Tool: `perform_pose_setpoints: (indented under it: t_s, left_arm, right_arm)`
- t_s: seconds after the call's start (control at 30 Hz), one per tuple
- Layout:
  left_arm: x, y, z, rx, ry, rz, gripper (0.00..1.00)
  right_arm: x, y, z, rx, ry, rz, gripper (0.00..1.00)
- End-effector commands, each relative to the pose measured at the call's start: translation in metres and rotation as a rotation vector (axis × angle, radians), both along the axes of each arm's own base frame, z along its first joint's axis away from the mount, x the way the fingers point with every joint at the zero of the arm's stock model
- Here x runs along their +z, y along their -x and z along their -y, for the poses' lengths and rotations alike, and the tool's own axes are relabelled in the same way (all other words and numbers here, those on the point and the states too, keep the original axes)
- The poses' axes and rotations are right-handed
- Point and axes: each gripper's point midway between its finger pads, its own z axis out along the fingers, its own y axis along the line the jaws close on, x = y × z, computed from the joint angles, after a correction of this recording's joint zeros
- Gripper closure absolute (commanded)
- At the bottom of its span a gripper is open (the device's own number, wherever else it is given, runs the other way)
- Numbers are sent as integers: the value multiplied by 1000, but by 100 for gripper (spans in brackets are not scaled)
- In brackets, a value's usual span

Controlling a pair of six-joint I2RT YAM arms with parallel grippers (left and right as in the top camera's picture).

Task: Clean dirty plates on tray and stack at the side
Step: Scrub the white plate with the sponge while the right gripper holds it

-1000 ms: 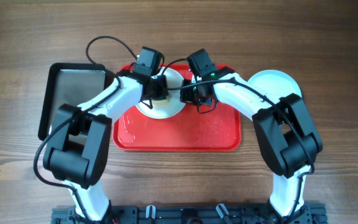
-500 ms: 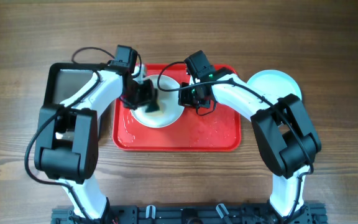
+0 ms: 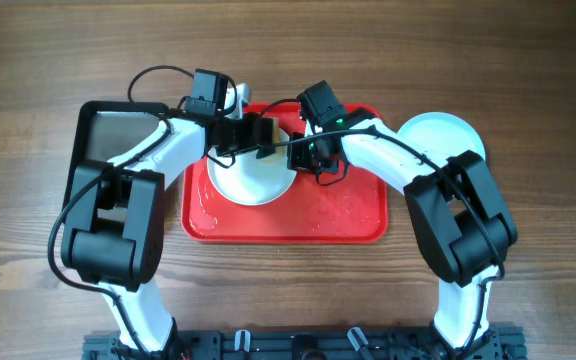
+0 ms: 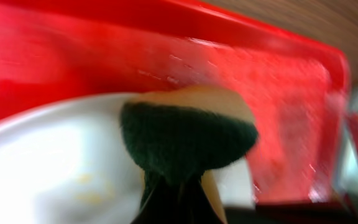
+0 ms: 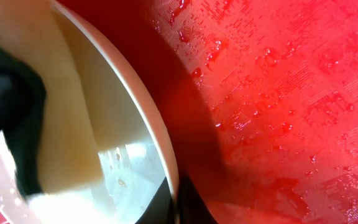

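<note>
white plate point(image 3: 253, 182) on red tray point(image 3: 348, 215): left gripper point(image 3: 255, 133) clamps sponge point(image 4: 188, 134) (green-faced), right gripper point(image 3: 305, 152) pinches rim.

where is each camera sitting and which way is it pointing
Overhead: fixed above the table, looking straight down on the red tray, the white plate and both arms.
Left wrist: on the left arm, looking low across the plate at the sponge pinched in the left tool.
Right wrist: on the right arm, looking close along the plate's rim, which the right tool grips, with wet tray beyond.
Shared: both wrist views show the white plate and the red tray.
</note>
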Motion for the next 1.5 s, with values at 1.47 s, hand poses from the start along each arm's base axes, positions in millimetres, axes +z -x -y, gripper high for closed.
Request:
perform_pose_setpoints:
  t_s: [1.47]
  left_arm:
    - [-41, 61, -128, 243, -586, -292, 96]
  right_arm:
    - [-13, 6, -3, 31, 3, -24, 96]
